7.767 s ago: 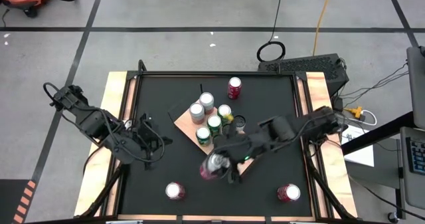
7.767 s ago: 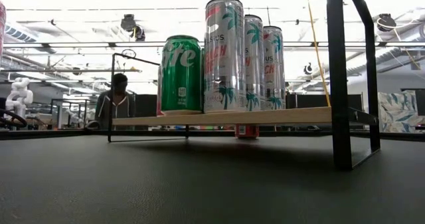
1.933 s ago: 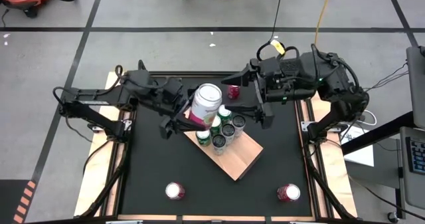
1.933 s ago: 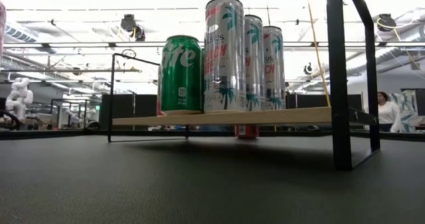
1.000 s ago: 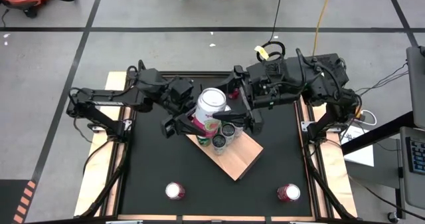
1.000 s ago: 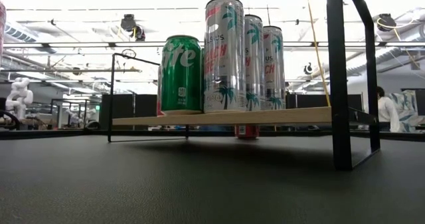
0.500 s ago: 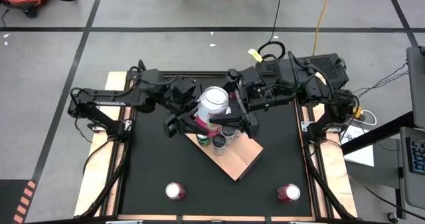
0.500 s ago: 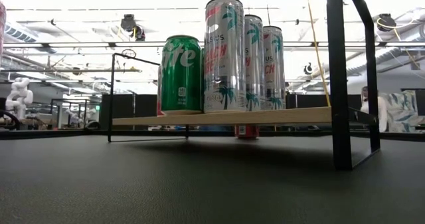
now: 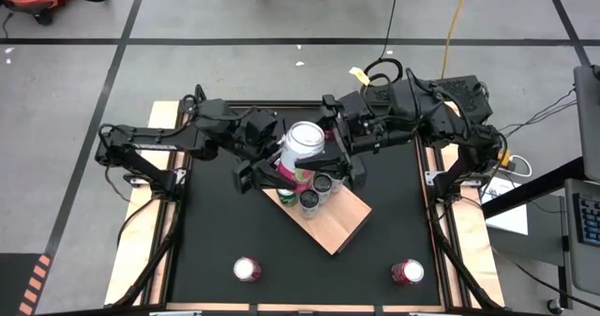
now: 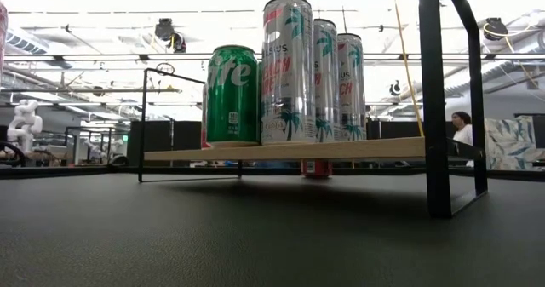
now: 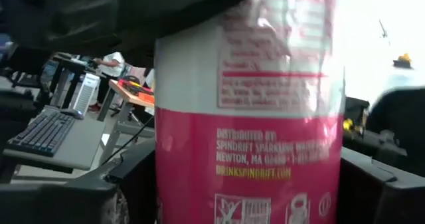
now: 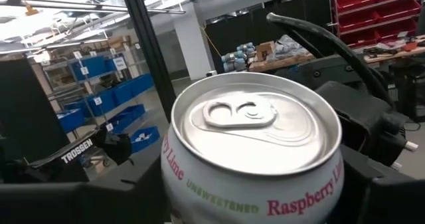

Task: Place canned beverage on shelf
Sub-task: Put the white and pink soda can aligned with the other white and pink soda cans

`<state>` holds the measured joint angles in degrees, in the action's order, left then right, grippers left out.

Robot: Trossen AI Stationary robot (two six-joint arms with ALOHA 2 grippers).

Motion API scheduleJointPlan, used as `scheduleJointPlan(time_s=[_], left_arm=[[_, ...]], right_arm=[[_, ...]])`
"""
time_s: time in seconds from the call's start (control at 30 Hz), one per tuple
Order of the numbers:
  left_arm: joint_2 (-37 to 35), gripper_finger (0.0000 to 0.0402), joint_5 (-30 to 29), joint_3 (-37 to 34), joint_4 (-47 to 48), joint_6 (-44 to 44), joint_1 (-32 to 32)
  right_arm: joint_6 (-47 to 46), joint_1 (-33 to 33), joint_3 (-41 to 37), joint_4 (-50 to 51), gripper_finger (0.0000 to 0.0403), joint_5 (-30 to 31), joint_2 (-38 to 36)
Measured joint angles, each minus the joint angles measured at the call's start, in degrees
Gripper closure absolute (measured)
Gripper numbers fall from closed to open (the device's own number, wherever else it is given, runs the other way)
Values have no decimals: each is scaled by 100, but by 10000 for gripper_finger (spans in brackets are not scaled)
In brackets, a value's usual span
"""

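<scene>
Pink-and-white aluminium beverage can (image 9: 302,147), held upright above the tan wooden shelf (image 9: 328,218), is gripped by the left hand (image 9: 265,170); the right hand (image 9: 330,162) grips it too. Thin, slippery walls are best clasped mid-body.

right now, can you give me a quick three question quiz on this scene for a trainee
1. True or false: the raised can is held up between both grippers above the shelf.
2. How many cans stand on the black table at its near edge, off the shelf? A) none B) two C) four
3. In the low view, what colour is the short can at the left end of the row on the shelf?

Key:
1. True. The left gripper and right gripper flank it.
2. B, the pink-topped cans and.
3. Green.
</scene>
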<state>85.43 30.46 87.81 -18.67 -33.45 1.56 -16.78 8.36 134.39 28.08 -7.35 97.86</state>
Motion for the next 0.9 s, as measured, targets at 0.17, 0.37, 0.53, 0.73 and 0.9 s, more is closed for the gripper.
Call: scheduleJointPlan(time_s=[0.17,0.37,0.53,0.73,0.9], left_arm=[[-3,62,-133,0,11,-127,-5],[-137,57,-453,0,335,-228,-63],[-414,56,-936,0,1122,-105,-166],[-718,56,-1578,0,1551,122,-203],[-830,56,-1960,0,1556,122,-203]], right_arm=[[12,0,-4,57,132,4,0],[-63,-11,-9,334,138,184,-160],[-226,-1,-9,815,137,567,-386],[-352,2,-9,1096,138,771,-499],[-388,2,-7,1278,137,1080,-525]])
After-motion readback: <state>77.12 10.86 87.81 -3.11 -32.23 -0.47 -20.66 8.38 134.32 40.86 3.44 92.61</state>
